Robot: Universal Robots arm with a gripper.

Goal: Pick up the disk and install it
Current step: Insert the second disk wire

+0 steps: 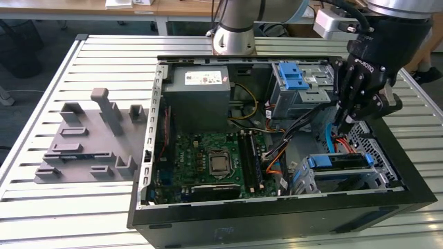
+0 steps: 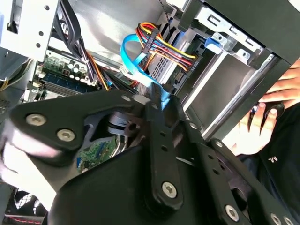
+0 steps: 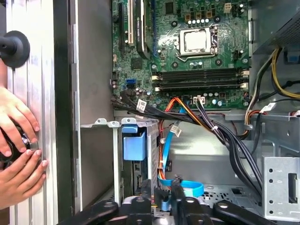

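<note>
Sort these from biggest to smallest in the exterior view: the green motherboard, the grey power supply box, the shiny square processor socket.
1. Green motherboard
2. Grey power supply box, which sits farther from the camera, so the gap may look bigger than it is
3. Processor socket, clearly smallest

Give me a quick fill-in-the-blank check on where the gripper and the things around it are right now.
1. The gripper reaches into the open computer case on the exterior view's ____ side.
2. The flat cable next to the gripper in the first wrist view is coloured ____.
3. The grey fixture stands on the table, to the exterior view's ____ of the case.

Missing words: right; blue; left.
</note>
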